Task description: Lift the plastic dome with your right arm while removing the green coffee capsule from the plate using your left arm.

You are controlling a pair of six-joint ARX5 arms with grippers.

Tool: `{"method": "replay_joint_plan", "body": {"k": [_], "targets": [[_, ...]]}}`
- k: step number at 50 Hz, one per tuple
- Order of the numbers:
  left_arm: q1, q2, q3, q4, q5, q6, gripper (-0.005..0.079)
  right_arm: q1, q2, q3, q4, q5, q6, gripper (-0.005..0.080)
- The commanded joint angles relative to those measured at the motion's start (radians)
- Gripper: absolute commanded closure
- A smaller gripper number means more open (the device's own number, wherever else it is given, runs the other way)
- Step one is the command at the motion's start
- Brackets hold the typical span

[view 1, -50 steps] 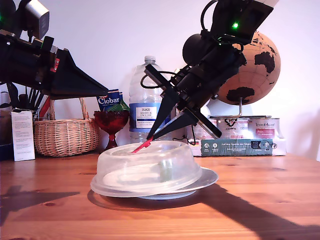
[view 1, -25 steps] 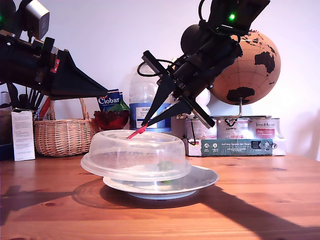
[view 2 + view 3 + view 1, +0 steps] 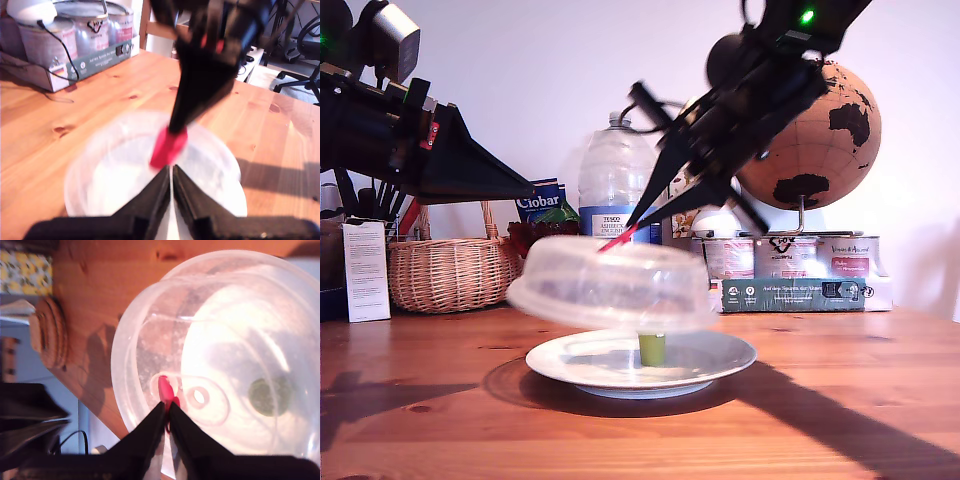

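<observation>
Exterior view: plastic dome point(image 3: 610, 285) hangs in the air mid-frame, clear of the plate point(image 3: 720, 358), motion-blurred. My second gripper point(image 3: 632, 228) comes down from the upper right of the exterior frame, tool pinched tight on the dome's red tab point(image 3: 616, 240). The second wrist view confirms this: the fingertips point(image 3: 161, 412) meet on the tab.

Green coffee capsule point(image 3: 652, 348) stands upright near the middle of the plate, uncovered below the dome, nothing touching it. It shows through the dome in the second wrist view point(image 3: 269, 396).

My first gripper point(image 3: 525, 188) sits at the left of the exterior frame, above and apart from the dome. Its tool is closed to a thin slit point(image 3: 171, 174) and holds nothing.

The plate rests on the wooden table point(image 3: 840, 420), centre of the exterior frame.
</observation>
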Motion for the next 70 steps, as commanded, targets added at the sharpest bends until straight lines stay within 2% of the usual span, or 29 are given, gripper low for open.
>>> {"method": "replay_joint_plan", "body": {"k": [1,17,24,28,33,42,47,60,70], "targets": [[-0.001,0.011,-0.002,0.003,0.001,0.004,0.0762,-0.016,-0.039,0.004,-0.005,0.001,-0.018,0.0765],[-0.017,0.023,-0.002,0.008,-0.003,0.033,0.0740,-0.118,-0.040,0.004,-0.041,0.031,-0.088,0.0765],[-0.046,0.081,-0.002,0.035,-0.003,0.083,0.0654,-0.167,-0.040,0.006,-0.055,0.038,-0.118,0.0765],[-0.061,0.121,-0.002,0.058,-0.003,0.187,0.0597,-0.198,-0.040,0.012,-0.070,0.043,-0.145,0.0765],[-0.068,0.168,-0.002,0.107,-0.002,0.236,0.0564,-0.225,-0.040,0.021,-0.085,0.061,-0.175,0.0765],[-0.068,0.279,0.005,0.244,0.002,0.241,0.0467,-0.278,-0.040,0.027,-0.082,0.098,-0.217,0.0765],[-0.068,0.348,0.035,0.257,0.019,0.240,0.0429,-0.304,-0.040,0.027,-0.076,0.105,-0.235,0.0765],[-0.081,0.487,0.142,0.258,0.065,0.240,0.0389,-0.322,-0.040,0.027,-0.074,0.105,-0.246,0.0765],[-0.081,0.530,0.186,0.248,0.092,0.240,0.0382,-0.299,-0.039,0.027,-0.094,0.105,-0.249,0.0765]]}}
